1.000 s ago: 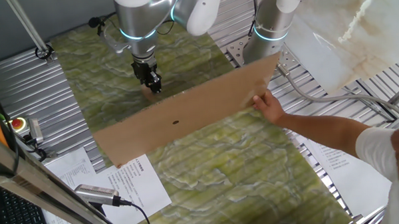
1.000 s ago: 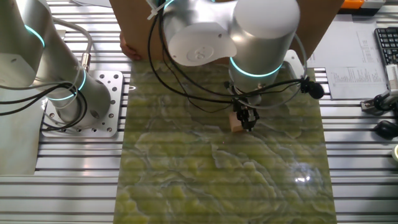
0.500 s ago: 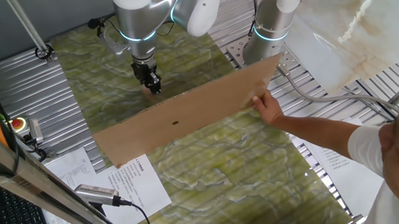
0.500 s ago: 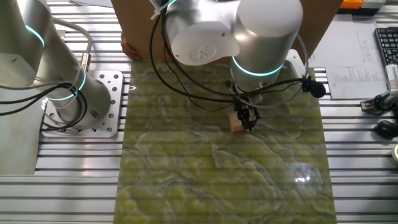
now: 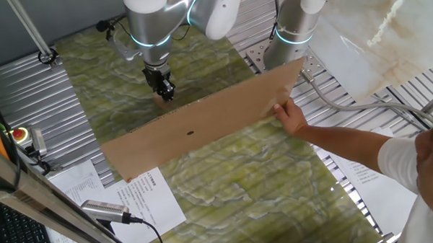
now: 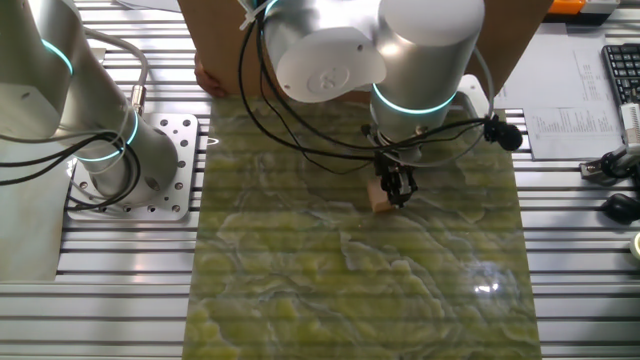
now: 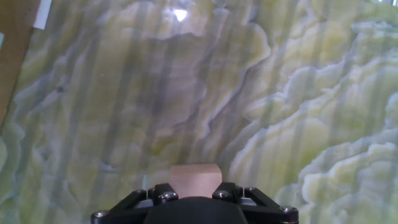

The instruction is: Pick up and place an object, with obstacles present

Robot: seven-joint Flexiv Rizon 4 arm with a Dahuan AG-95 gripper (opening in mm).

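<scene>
The small light-tan wooden cube (image 6: 379, 196) sits low on the green marbled mat, between my fingers. In the hand view the cube (image 7: 196, 179) fills the gap between the two black fingertips. My gripper (image 6: 395, 192) is shut on the cube, also seen in one fixed view (image 5: 165, 92) and the hand view (image 7: 195, 194). The brown cardboard sheet (image 5: 202, 122), with a small dark hole, stands on edge across the mat just in front of the gripper. It also shows in the other fixed view (image 6: 210, 45).
A person's hand (image 5: 292, 117) holds the cardboard's right end. A second robot base (image 6: 130, 160) stands left of the mat. White printed papers (image 5: 143, 192), a camera (image 5: 104, 210) and a red button (image 5: 18, 133) lie off the mat's edge.
The arm's upper joints have shifted slightly. The gripper, the cube and the cardboard stay where they were.
</scene>
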